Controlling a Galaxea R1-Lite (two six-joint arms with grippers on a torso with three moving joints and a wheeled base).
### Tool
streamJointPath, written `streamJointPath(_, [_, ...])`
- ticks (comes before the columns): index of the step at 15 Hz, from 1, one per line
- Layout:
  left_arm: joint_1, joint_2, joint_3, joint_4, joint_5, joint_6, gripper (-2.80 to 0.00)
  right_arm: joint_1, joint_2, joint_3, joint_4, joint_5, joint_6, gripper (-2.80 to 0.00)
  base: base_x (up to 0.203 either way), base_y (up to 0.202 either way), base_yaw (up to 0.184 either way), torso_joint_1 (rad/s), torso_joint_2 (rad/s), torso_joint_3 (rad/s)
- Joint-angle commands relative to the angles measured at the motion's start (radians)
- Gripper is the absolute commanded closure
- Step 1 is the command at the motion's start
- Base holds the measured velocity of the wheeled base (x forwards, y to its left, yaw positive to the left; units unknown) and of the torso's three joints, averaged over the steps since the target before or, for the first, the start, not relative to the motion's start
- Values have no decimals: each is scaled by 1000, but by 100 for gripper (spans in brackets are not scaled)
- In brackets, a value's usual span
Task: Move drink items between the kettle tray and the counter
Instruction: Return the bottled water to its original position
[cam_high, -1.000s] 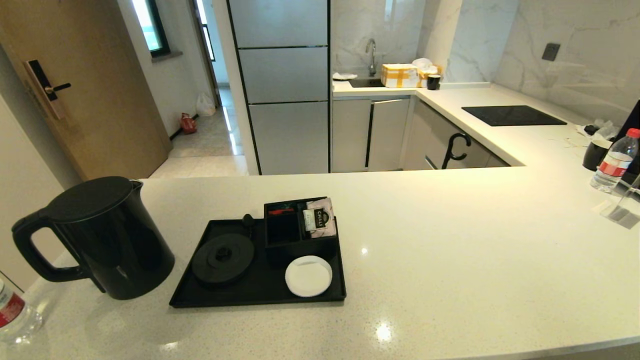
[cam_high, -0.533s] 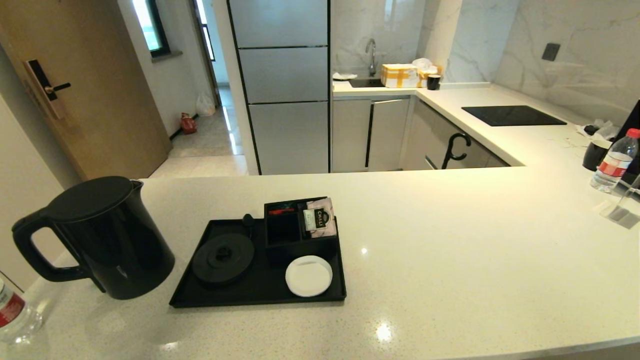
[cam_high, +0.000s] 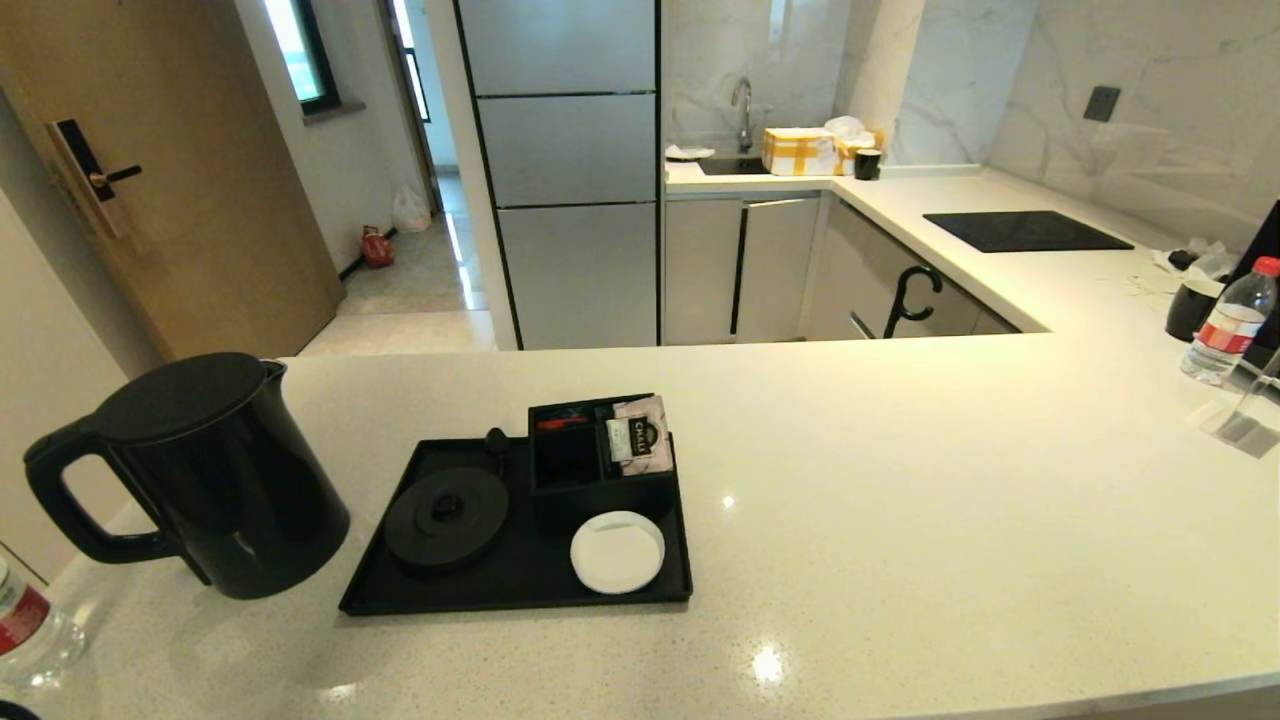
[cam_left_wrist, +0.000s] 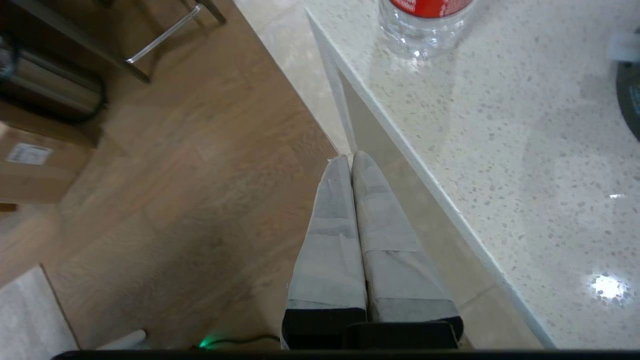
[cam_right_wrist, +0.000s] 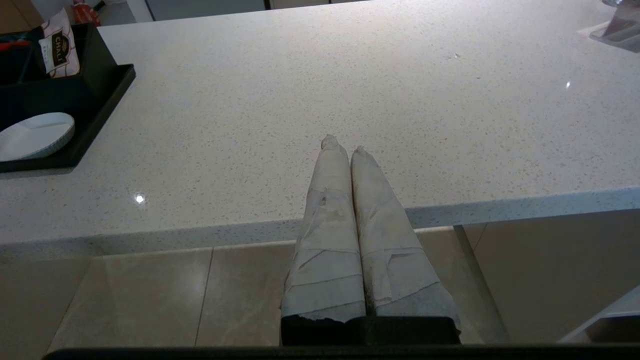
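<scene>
Speckled off-white stone desk (cam_high: 900, 520) fills the head view, L-shaped, w/ kitchen units behind.

Nearest: both arms sit below the desk's near edge, out of the head view. Left end effector (cam_left_wrist: 351, 159) hangs just off the desk's corner over wood floor, taped fingers (cam_left_wrist: 332, 240) pressed together, holding nothing. Right end effector (cam_right_wrist: 341, 145) sits at the near edge, tips over the desk top, fingers (cam_right_wrist: 385, 240) likewise closed and empty.

Near left corner of desk: a clear water bottle (cam_high: 22, 625) w/ red label, only partly in frame; its base also shows in the left wrist view (cam_left_wrist: 425, 25).

Next back, left side: tall black kettle (cam_high: 200, 475) stands upright on the desk, loop handle pointing left, just beside the kettle tray (cam_high: 520, 595) but off it.

Tray lies centre-left, flat on the desk. On it: round black kettle base (cam_high: 447, 518) at left, bare; white coaster (cam_high: 617, 552) at front right; divided black box (cam_high: 600, 460) at the back right. Pinkish tea sachet (cam_high: 640, 435) w/ black label stands in the box's right compartment, leaning slightly; also seen from the right wrist (cam_right_wrist: 59, 45). Something red lies in the box's rear left part, can't tell what.

Far right of desk: second red-capped bottle (cam_high: 1230, 322) upright, next to a dark cup (cam_high: 1192, 308).

Further back: black glass hob (cam_high: 1025, 230), then sink tap (cam_high: 742, 110) and a yellow-taped carton (cam_high: 800, 150).
</scene>
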Motion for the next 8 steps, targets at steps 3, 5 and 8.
streamJointPath(3, [10, 42, 10, -47, -16, 1, 0, 0, 0, 0, 1, 0, 0, 0, 0, 0, 0, 0, 0, 0])
streamJointPath(5, [10, 42, 10, -47, -16, 1, 0, 0, 0, 0, 1, 0, 0, 0, 0, 0, 0, 0, 0, 0])
streamJointPath(8, [9, 40, 19, -61, -77, 2, 0, 0, 2, 0, 1, 0, 0, 0, 0, 0, 0, 0, 0, 0])
